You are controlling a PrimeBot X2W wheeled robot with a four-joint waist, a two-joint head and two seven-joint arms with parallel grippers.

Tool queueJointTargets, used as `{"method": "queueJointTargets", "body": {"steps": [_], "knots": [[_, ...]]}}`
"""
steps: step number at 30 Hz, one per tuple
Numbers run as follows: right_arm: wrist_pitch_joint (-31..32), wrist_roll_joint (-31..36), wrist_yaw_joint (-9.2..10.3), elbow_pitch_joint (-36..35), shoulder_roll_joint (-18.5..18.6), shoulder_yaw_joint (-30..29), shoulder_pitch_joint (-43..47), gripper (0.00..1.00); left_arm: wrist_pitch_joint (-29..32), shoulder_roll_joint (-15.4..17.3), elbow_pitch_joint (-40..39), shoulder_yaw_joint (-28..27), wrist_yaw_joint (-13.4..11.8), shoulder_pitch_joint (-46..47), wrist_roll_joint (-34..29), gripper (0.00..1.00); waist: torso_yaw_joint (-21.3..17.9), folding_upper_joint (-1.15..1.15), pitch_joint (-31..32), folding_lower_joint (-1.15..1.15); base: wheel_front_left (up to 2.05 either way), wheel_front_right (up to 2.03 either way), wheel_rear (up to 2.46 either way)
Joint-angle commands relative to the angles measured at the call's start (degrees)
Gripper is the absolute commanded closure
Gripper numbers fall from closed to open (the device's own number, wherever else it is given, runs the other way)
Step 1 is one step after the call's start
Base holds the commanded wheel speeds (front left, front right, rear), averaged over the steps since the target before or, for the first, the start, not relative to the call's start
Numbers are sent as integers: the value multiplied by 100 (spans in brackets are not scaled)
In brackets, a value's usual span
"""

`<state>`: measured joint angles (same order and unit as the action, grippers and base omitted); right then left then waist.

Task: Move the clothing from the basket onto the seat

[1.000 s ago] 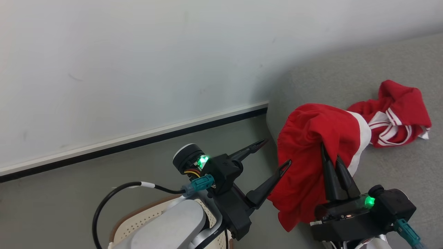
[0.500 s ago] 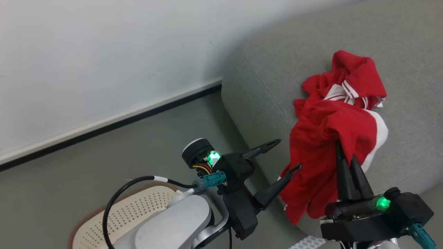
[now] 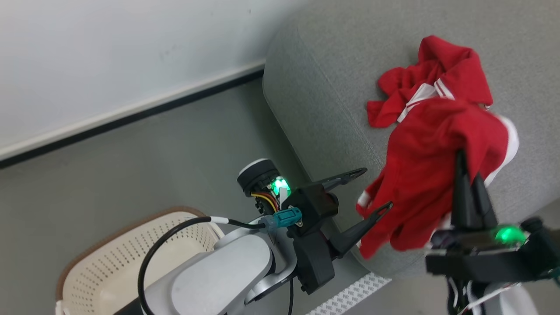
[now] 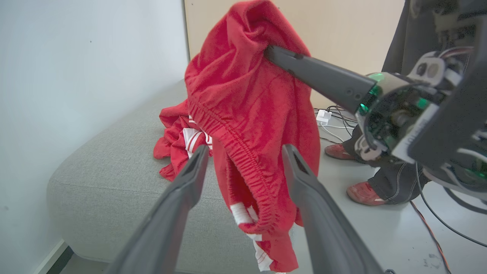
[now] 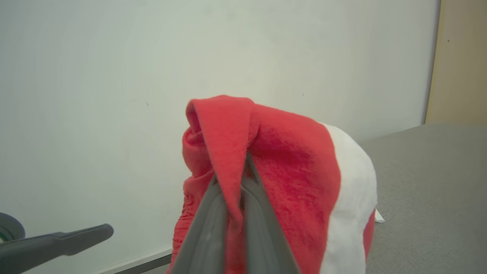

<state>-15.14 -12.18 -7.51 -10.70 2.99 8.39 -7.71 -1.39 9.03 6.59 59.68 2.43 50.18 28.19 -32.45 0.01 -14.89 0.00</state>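
The right gripper (image 3: 467, 166) is pinching a garment (image 3: 428, 153), holding it above the seat (image 3: 328, 87) edge, beside a second garment (image 3: 437, 74) lying there. The left gripper (image 3: 378, 187) is gaping empty beside the seat edge. The placing step probably calls for reaching further inward, then releasing.

Light: bright, even and diffuse, with no hard shadows.

Head view: the wall (image 3: 109, 52) is slightly washed out. The seat (image 3: 332, 87) shades darker down its rounded side. The green indicator lamp (image 3: 506, 234) blooms. The right gripper (image 3: 467, 165) and the hanging clothing (image 3: 428, 144) are smeared by motion blur.

Left wrist view: the left gripper (image 4: 246, 149) is soft near the bottom edge — the background is sharper.

Right wrist view: fabric close to the lens is soft and grainy — the wall dims toward the corners.
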Motion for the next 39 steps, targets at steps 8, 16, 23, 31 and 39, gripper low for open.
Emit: {"method": "queueJointTargets", "body": {"steps": [8,16,23,31,39], "knots": [[-13,-504,1,-54,-17,-833,-1184,100,666,144,-660,133,-3,574,-282,0,244,-1,-1277,0,0,0,0],[-14,-906,1,219,228,-1925,-2648,100,1213,247,-1270,213,98,1125,-463,0,501,-1,-2199,0,0,0,0],[-13,-1156,1,746,812,-2395,-3703,100,1476,398,-1550,206,140,1360,-518,0,595,-1,-2732,0,0,0,0],[-14,-1317,1,1811,1739,-2842,-4934,100,1737,658,-1897,166,65,1464,-589,0,695,-1,-3274,0,0,0,0],[-13,-1014,1,3134,2193,-2477,-5423,100,1838,807,-2081,147,24,1564,-668,0,701,-1,-3559,0,0,0,0]]}}
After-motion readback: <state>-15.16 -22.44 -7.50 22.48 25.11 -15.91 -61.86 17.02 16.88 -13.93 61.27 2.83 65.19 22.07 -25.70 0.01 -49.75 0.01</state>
